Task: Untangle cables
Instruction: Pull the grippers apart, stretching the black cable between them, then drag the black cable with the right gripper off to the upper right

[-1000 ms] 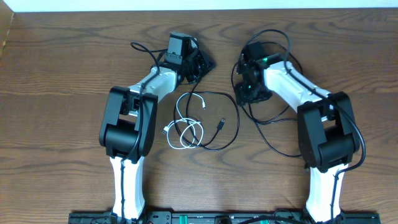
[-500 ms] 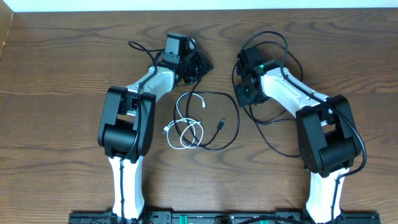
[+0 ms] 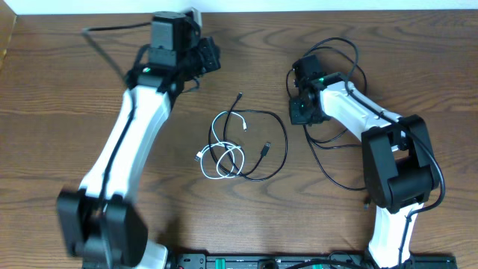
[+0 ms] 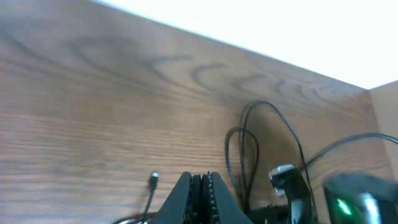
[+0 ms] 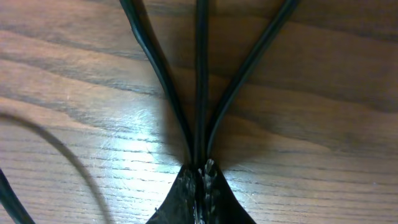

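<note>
The black cable (image 3: 286, 146) and the white cable (image 3: 214, 133) lie looped through each other in the middle of the table. A black plug (image 3: 240, 96) points toward the back, and the left wrist view shows it as a plug (image 4: 153, 180) just left of my fingers. My left gripper (image 3: 214, 60) (image 4: 201, 177) is shut and empty at the back left, well away from the tangle. My right gripper (image 3: 297, 117) (image 5: 200, 167) is shut, low over the wood to the right of the loops. Three strands of another black cable converge at its tips.
Another black cable lies in loops under the right arm across the right side of the table. The right arm (image 4: 291, 190) shows in the left wrist view. The table's back edge (image 3: 246, 11) runs close behind the left gripper.
My left arm has stretched out and swung its gripper back and to the left, away from the cables. The right gripper has closed and shifted slightly right. The cables in the middle have not moved.
</note>
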Robot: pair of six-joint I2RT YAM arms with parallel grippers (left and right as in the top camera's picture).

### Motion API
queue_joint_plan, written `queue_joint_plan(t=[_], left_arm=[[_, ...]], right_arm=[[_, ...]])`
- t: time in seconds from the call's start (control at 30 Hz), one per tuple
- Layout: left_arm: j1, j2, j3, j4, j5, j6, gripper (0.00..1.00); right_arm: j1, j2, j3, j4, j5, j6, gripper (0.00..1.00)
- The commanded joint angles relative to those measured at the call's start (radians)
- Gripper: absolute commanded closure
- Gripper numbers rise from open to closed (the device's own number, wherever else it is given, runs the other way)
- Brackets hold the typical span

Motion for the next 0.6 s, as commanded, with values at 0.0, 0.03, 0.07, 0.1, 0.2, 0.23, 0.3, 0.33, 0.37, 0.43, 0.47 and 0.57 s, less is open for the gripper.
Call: queue_joint_plan(t=[0.0,0.03,0.07,0.1,0.2,0.23,0.3,0.33,0.37,0.43,0.47,0.57], left_arm=[[-0.002,-0.071,0.006,-0.046,-0.135,0.080,0.92],[-0.002,-0.097,0.006,-0.063,-0.153,0.080,0.92],[-0.002,-0.115,0.006,-0.076,-0.163,0.080,0.92],[-0.002,-0.131,0.006,-0.087,-0.164,0.084,0.92],[-0.002,-0.160,0.006,-0.109,-0.163,0.083,0.91],[-0.002,-0.166,0.006,-0.116,-0.163,0.083,0.91],[-0.002,-0.169,0.006,-0.127,-0.163,0.083,0.91],[-0.002,-0.169,0.006,-0.132,-0.163,0.083,0.90],[-0.002,-0.169,0.006,-0.137,-0.163,0.083,0.90],[-0.002,-0.169,0.006,-0.142,-0.163,0.083,0.90],[-0.002,-0.169,0.006,-0.143,-0.163,0.083,0.90],[-0.002,-0.169,0.006,-0.145,-0.163,0.083,0.89]], right_arm=[[-0.073,0.189,-0.088,-0.090,0.006,0.009,0.99],[-0.088,0.182,-0.066,-0.111,-0.029,-0.020,0.99],[-0.105,0.173,-0.040,-0.132,-0.070,-0.052,0.99],[-0.121,0.161,-0.012,-0.156,-0.110,-0.084,0.99],[-0.171,0.111,0.082,-0.234,-0.192,-0.162,0.99],[-0.186,0.090,0.114,-0.262,-0.204,-0.181,0.99],[-0.216,0.044,0.188,-0.322,-0.208,-0.209,0.99],[-0.230,0.023,0.223,-0.349,-0.208,-0.221,0.99],[-0.244,0.000,0.259,-0.373,-0.208,-0.231,0.99],[-0.277,-0.041,0.336,-0.412,-0.204,-0.235,0.99],[-0.298,-0.061,0.382,-0.430,-0.205,-0.240,0.99],[-0.361,-0.106,0.509,-0.458,-0.184,-0.240,0.99]])
